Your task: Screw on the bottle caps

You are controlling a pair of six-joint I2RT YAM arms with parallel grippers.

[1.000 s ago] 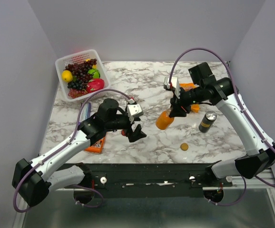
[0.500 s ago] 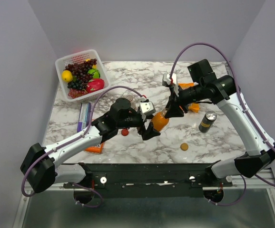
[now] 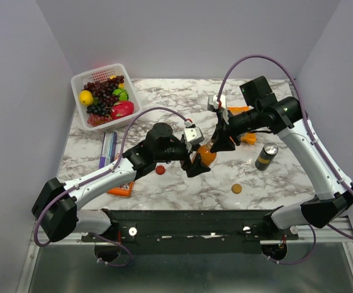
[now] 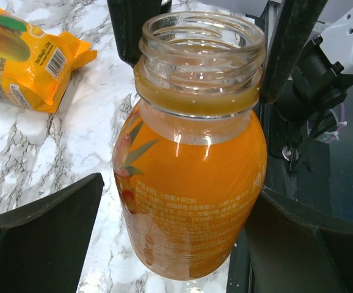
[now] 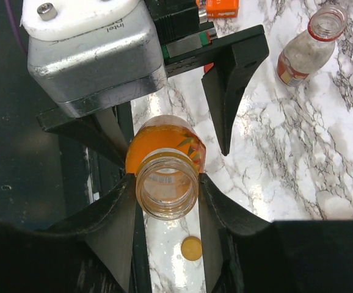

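Observation:
My right gripper is shut on the threaded neck of the orange juice bottle, which has no cap and hangs tilted over the table's middle. My left gripper stands open, a finger on each side of the bottle's lower body with a gap on the left. The orange cap lies on the marble near the front. Left of the bottle lies the red cap. The clear bottle stands uncapped on the table in the right wrist view.
A black can stands right of the bottle. A white basket of fruit sits at the back left. A yellow snack packet lies behind the bottle, and an orange packet and a purple strip lie at the left.
My left arm has swung right and brought its open jaws around the juice bottle, uncovering the red cap. The right gripper has kept hold of the neck, barely shifting.

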